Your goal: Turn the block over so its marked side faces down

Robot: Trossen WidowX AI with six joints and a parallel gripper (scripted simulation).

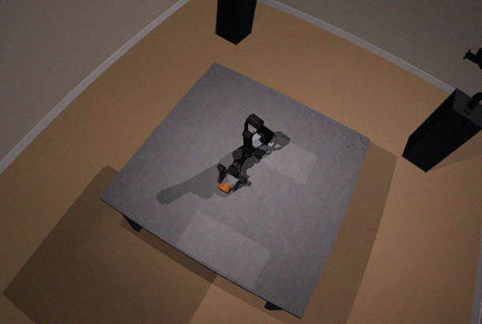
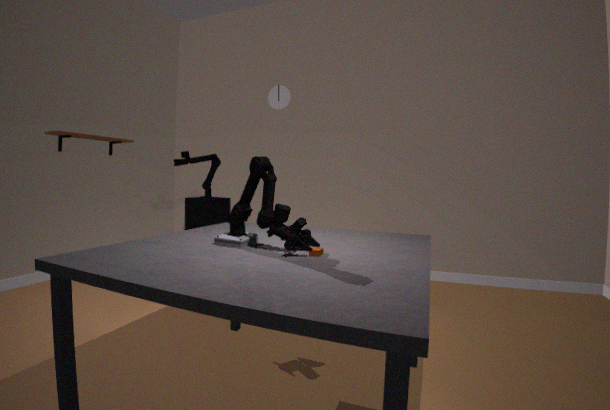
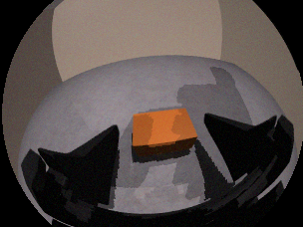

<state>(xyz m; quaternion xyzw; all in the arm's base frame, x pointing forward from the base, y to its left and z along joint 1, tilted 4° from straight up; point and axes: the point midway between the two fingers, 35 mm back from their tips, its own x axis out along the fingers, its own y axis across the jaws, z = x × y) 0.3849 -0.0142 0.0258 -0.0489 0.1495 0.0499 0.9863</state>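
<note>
The orange block (image 1: 224, 187) (image 2: 316, 252) (image 3: 164, 130) rests flat on the grey table (image 1: 292, 215) (image 2: 200, 272) (image 3: 90, 110). Its upper face is plain orange with shadows across it, and the side toward the wrist camera is dark. No mark can be made out on the faces that show; the underside is hidden. My gripper (image 1: 227, 186) (image 3: 162, 123) is open and low over the table. One finger stands to each side of the block, with a gap on both sides in the wrist view. Nothing is held.
The arm's white base (image 2: 231, 239) stands on the table behind the gripper. Two paler rectangles (image 1: 225, 248) (image 1: 294, 161) show on the table top. Two dark pedestals (image 1: 237, 5) (image 1: 438, 136) stand on the floor beyond the table. The arm's shadow falls beside the block.
</note>
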